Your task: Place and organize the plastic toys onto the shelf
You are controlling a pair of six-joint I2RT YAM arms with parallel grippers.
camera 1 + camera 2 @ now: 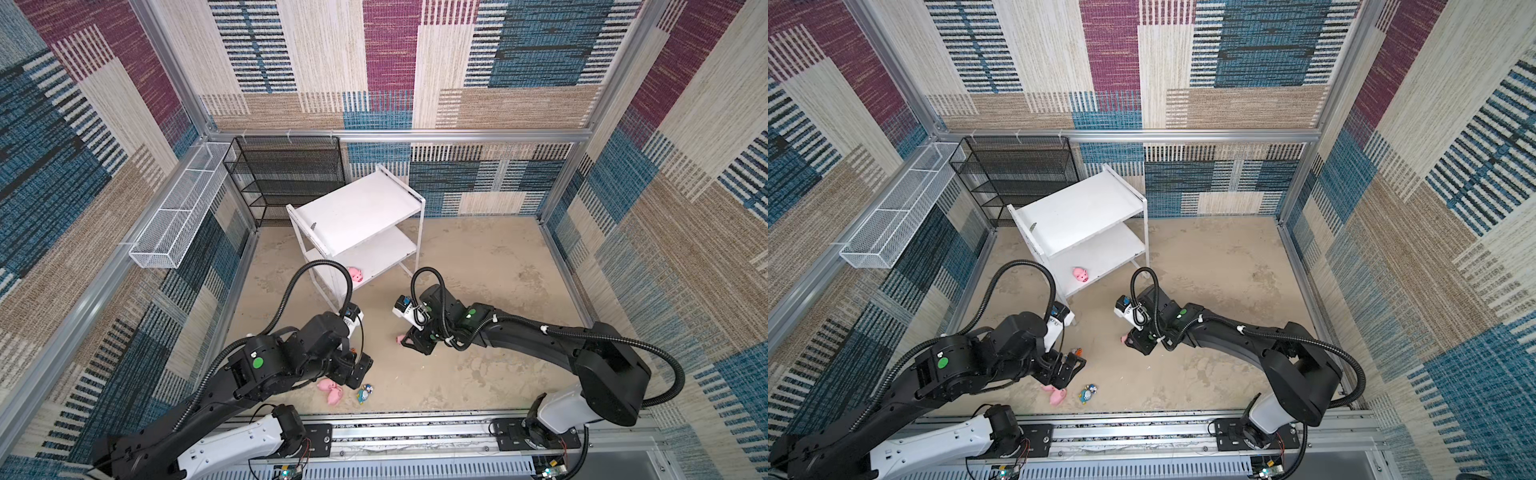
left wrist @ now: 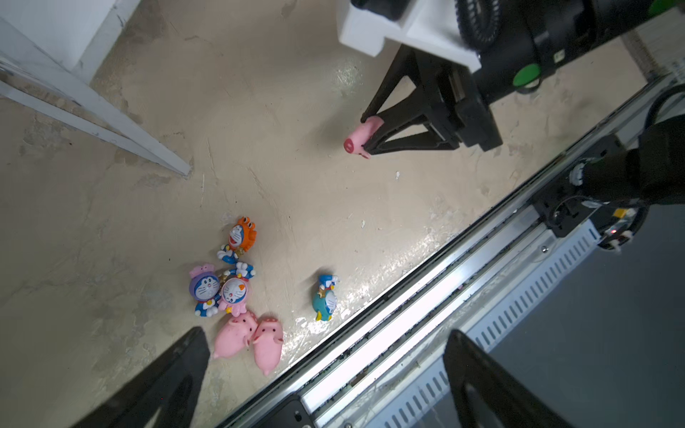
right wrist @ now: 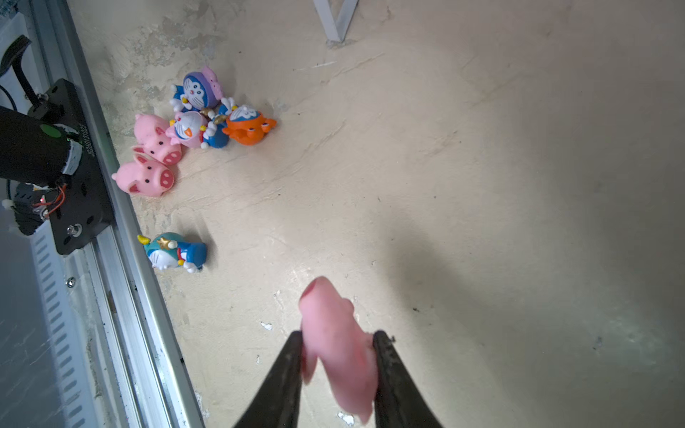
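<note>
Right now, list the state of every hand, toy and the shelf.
left hand, open, empty.
right hand, shut on held pig.
shelf, upright.
shelf pig, on lower board.
two loose pigs, side by side on table.
three clustered figurines, lying together.
blue-hooded figurine, lying alone.

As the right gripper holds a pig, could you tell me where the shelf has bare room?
The top board is bare. The lower board's visible part is free beyond its one pig. Floor toys by the rail are crowded.
</note>
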